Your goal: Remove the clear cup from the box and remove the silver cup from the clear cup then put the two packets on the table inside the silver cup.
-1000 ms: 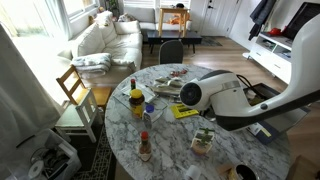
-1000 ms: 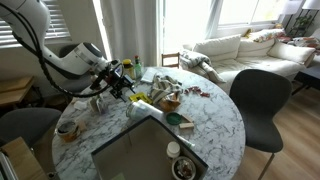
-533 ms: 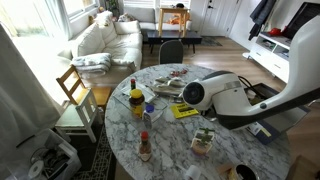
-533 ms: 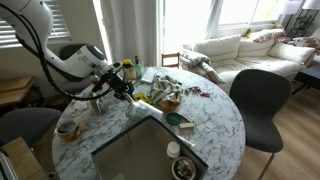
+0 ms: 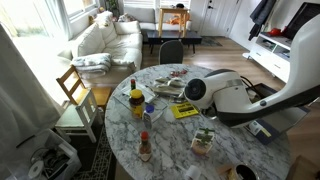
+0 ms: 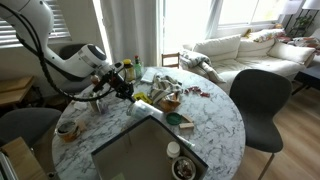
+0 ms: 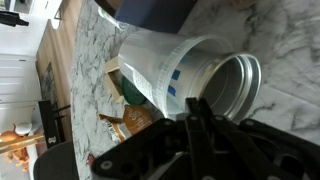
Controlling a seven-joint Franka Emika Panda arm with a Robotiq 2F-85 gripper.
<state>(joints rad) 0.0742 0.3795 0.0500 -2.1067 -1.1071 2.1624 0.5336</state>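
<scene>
In the wrist view the clear cup (image 7: pixel 165 65) lies on its side on the marble table (image 7: pixel 290 30). The silver cup (image 7: pixel 240 85) is nested inside it, its metal rim showing at the mouth. My gripper (image 7: pixel 197 100) is shut at the lower edge of that rim, one finger on the outer wall and one over the silver opening. A brownish packet (image 7: pixel 132 122) lies just beside the cups. In an exterior view the gripper (image 6: pixel 118 88) is low over the table beyond the box (image 6: pixel 135 128). The arm (image 5: pixel 220 95) hides the cups in an exterior view.
A clutter of packets and snacks (image 6: pixel 165 92) lies mid-table. A yellow-labelled bottle (image 5: pixel 137 100), a small sauce bottle (image 5: pixel 145 148) and a packet picturing a leafy plant (image 5: pixel 203 140) stand on it. Two small round containers (image 6: pixel 183 166) sit in the box. A dark chair (image 6: pixel 262 105) stands at the table's edge.
The fingers have closed from wide open to shut at the cup rim. The arm has hardly moved.
</scene>
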